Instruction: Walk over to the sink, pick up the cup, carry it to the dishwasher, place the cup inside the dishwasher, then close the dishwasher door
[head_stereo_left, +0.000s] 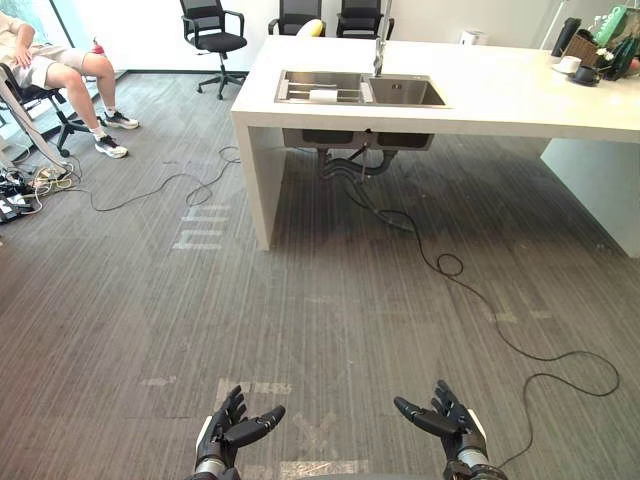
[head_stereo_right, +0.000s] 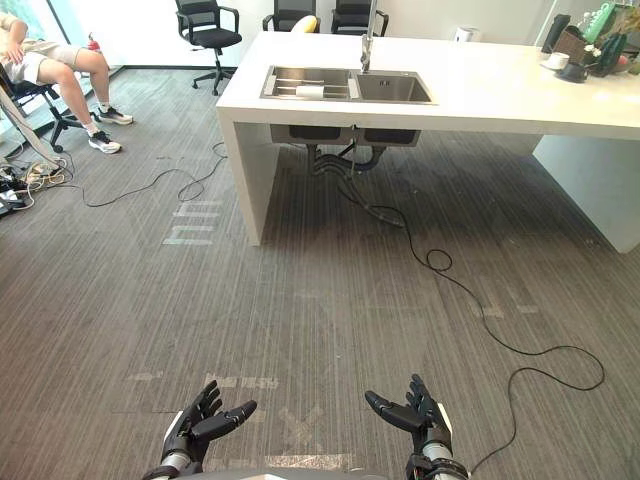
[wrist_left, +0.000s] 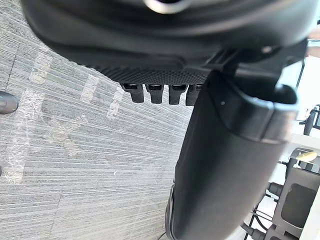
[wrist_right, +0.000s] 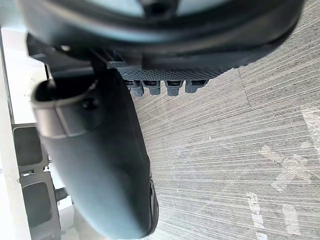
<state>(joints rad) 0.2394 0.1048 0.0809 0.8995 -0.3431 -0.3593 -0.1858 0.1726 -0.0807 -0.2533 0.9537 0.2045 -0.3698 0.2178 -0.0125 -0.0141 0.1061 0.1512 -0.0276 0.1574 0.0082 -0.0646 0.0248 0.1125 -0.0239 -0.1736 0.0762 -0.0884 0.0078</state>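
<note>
Sink: stainless-steel double sink (head_stereo_left: 405, 92) set in a white counter (head_stereo_left: 500, 105).
Cup: small white cup (head_stereo_left: 322, 95), lying in the sink's left basin.
Left hand (head_stereo_left: 226, 434): well short of the sink, fingers spread, empty.
Right hand (head_stereo_left: 457, 428): also well short of the sink, spread, empty.

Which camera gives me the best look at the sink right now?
The right eye view: the sink sits near its top centre, both basins visible. The left eye view shows it much the same. The wrist views face the carpet.
</note>
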